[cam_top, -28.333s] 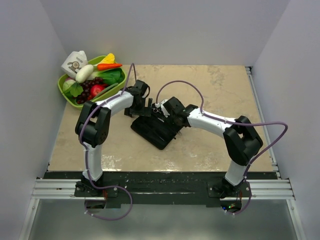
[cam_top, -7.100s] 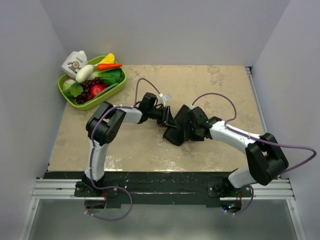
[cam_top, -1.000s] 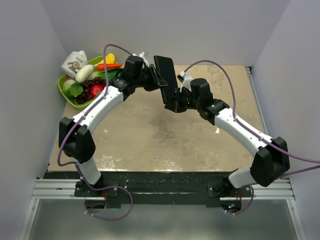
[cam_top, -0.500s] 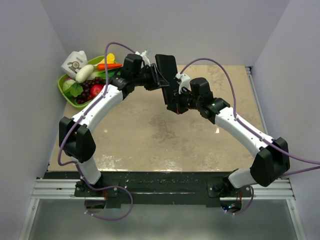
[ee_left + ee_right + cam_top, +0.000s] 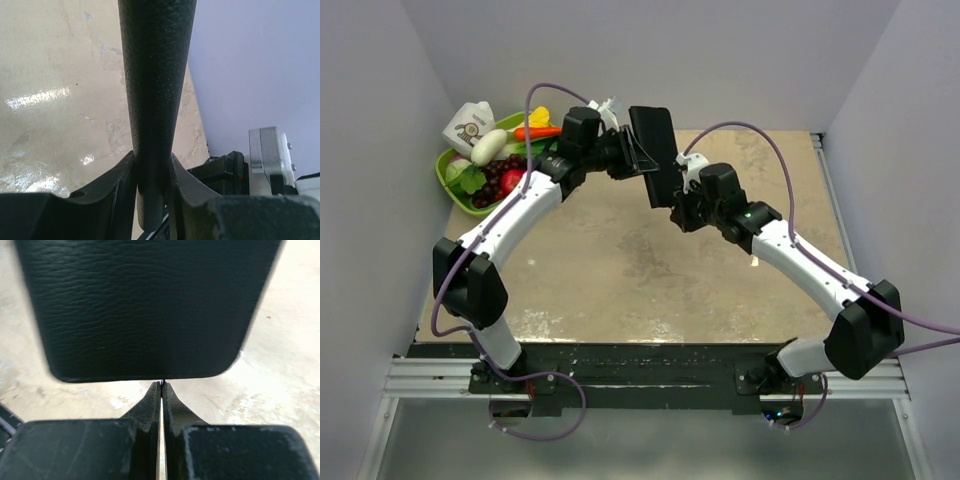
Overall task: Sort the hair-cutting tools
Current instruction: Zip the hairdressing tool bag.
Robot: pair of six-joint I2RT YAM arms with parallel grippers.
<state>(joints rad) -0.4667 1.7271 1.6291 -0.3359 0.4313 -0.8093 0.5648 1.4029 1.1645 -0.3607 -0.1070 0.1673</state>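
Above the far edge of the counter point(image 5: 620, 280), about midway along it, I have both arms raised with the black case point(image 5: 654, 150) hanging between them, clear of the surface. The left gripper point(image 5: 150, 170) is pinching one long edge of the case, and its fingers bite on either side of the thin profile. The right gripper point(image 5: 161, 387) has its jaws pressed almost together, with only a hairline between them. Their tips touch the short end of the case nearest me. I cannot tell whether they nip something thin there, such as a tab.

Neither the scissors nor the comb shows in any view. My guess is that they are inside the case, which would put them just beyond the right jaws and off to one side of the left ones.

The case's long axis runs from the far edge back toward me, leaning a little to the right. The right fingers point across that axis at its near end, and the left fingers cross it at right angles. So the right arm is the nearer one for working that end open, with the left acting as the anchor.

The green tray point(image 5: 455, 192) of toy food sits in the far left corner, well apart from all this
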